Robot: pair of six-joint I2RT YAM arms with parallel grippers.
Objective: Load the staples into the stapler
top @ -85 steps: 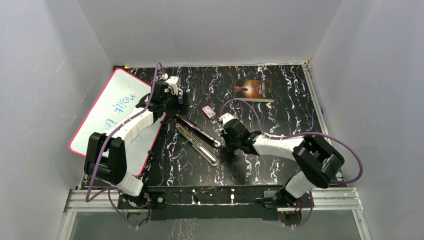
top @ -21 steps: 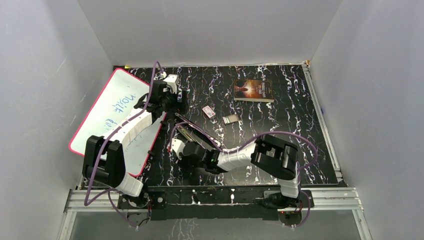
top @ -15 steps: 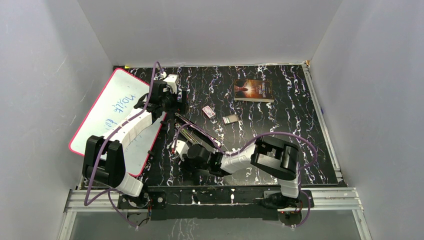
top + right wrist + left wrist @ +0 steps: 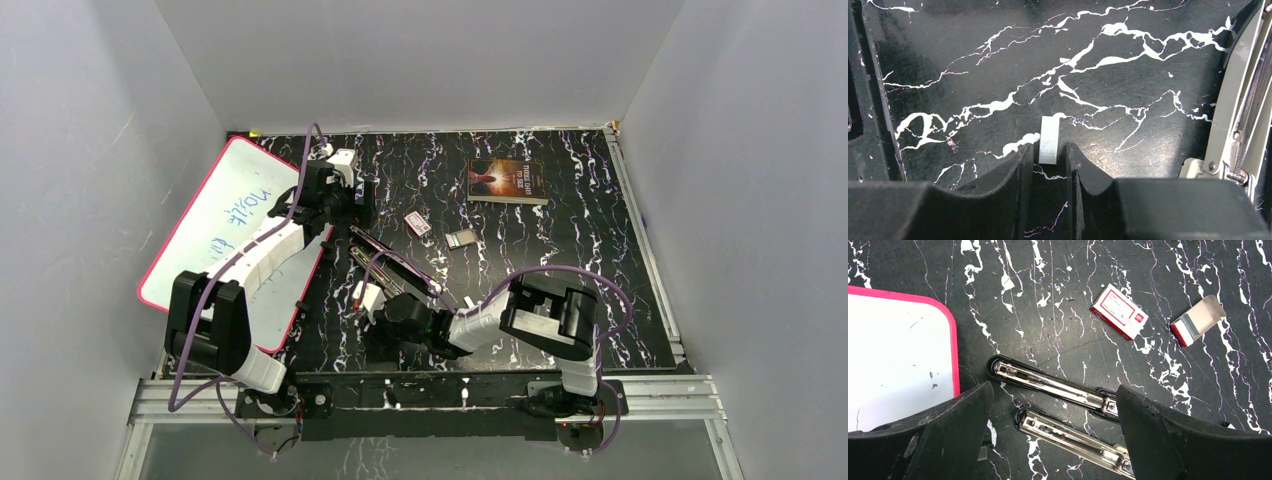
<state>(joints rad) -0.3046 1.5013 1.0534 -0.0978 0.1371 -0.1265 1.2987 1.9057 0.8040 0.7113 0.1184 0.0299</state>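
Observation:
Two staplers lie opened flat on the black marbled table, one black and one beige, side by side. My left gripper [image 4: 1053, 400] hovers open over the staplers' far ends, both staplers showing between its fingers. A short silvery-white strip of staples [image 4: 1049, 140] lies on the table just left of the beige stapler's rail [image 4: 1243, 115]. My right gripper [image 4: 1049, 152] sits low at the strip, jaws narrowly apart. The strip's near end is between the fingertips, with a slim gap on each side. In the top view the right gripper [image 4: 368, 297] hides the strip.
A pink-rimmed whiteboard [image 4: 225, 220] lies at the left, right beside the staplers. A red-and-white staple box [image 4: 1118, 311] and an opened box sleeve [image 4: 1197, 320] lie beyond the staplers. A book [image 4: 507, 181] rests at the back. The right arm's cable arcs over the near table.
The right arm has swung from mid-table across to the beige stapler's near left side and kept shifting slightly. The left arm has not moved.

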